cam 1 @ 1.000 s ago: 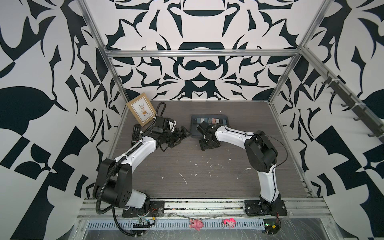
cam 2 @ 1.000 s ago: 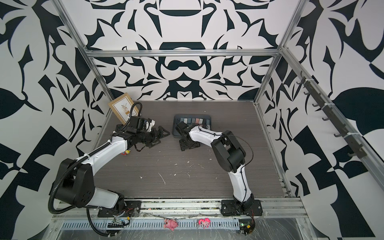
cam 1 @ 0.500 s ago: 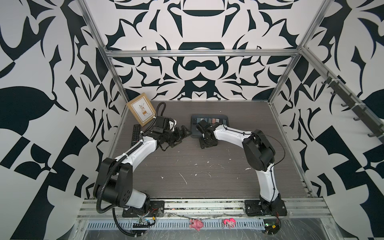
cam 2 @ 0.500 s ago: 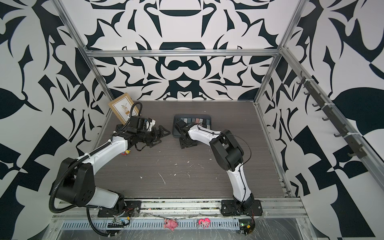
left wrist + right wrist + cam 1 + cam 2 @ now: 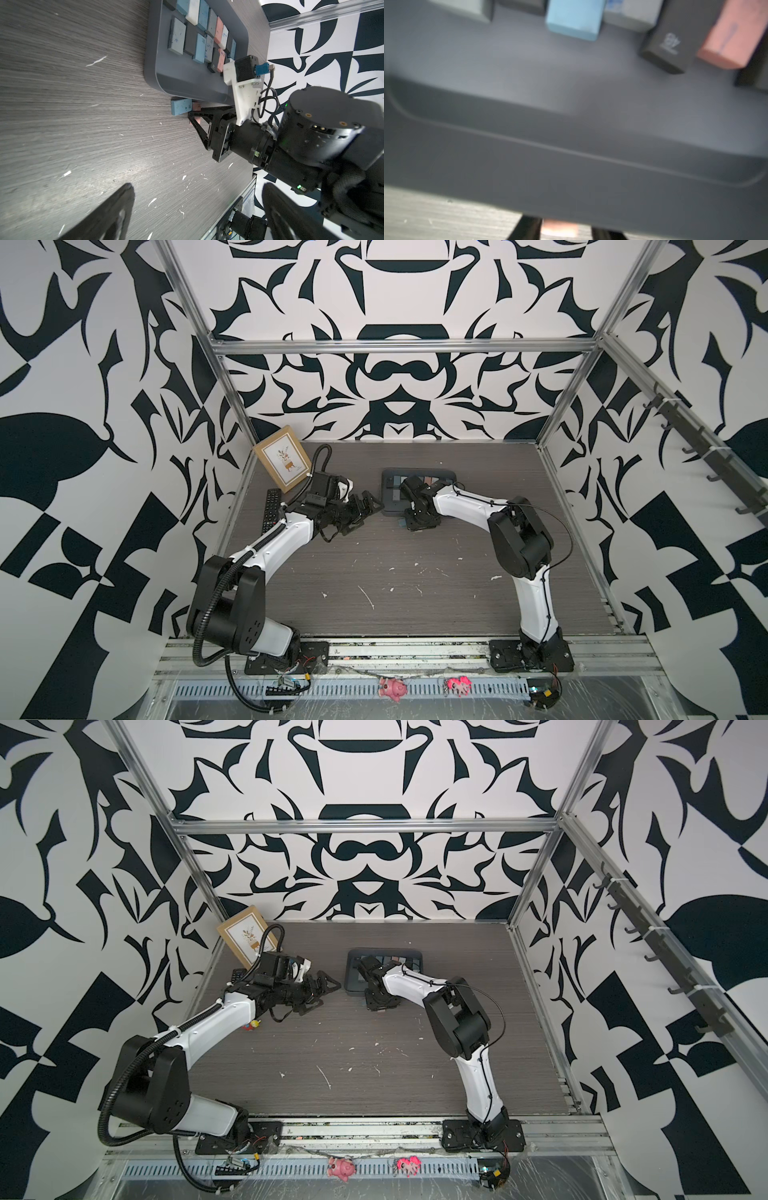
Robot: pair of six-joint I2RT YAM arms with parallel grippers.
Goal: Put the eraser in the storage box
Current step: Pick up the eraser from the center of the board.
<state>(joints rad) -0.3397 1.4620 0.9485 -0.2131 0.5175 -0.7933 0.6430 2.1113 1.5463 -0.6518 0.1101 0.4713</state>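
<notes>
The storage box (image 5: 390, 501) (image 5: 353, 982) (image 5: 182, 83) is a shallow dark grey tray at the back of the table, and several erasers (image 5: 199, 43) lie in it. Outside its near rim, a pink eraser (image 5: 558, 229) (image 5: 196, 105) and a blue eraser (image 5: 180, 106) lie on the table. My right gripper (image 5: 565, 228) (image 5: 417, 522) points down with the pink eraser between its fingers. One finger is against it and a narrow gap shows at the other. My left gripper (image 5: 198, 187) (image 5: 370, 506) hangs wide open left of the box, holding nothing.
A tan picture frame (image 5: 282, 464) leans in the back left corner, with a black remote control (image 5: 271, 510) in front of it. A small coloured toy (image 5: 252, 1025) lies under the left forearm. Metal posts and patterned walls enclose the table.
My right gripper has shifted slightly toward the box's near rim, and its jaws have narrowed around the pink eraser. The left arm has not moved.
</notes>
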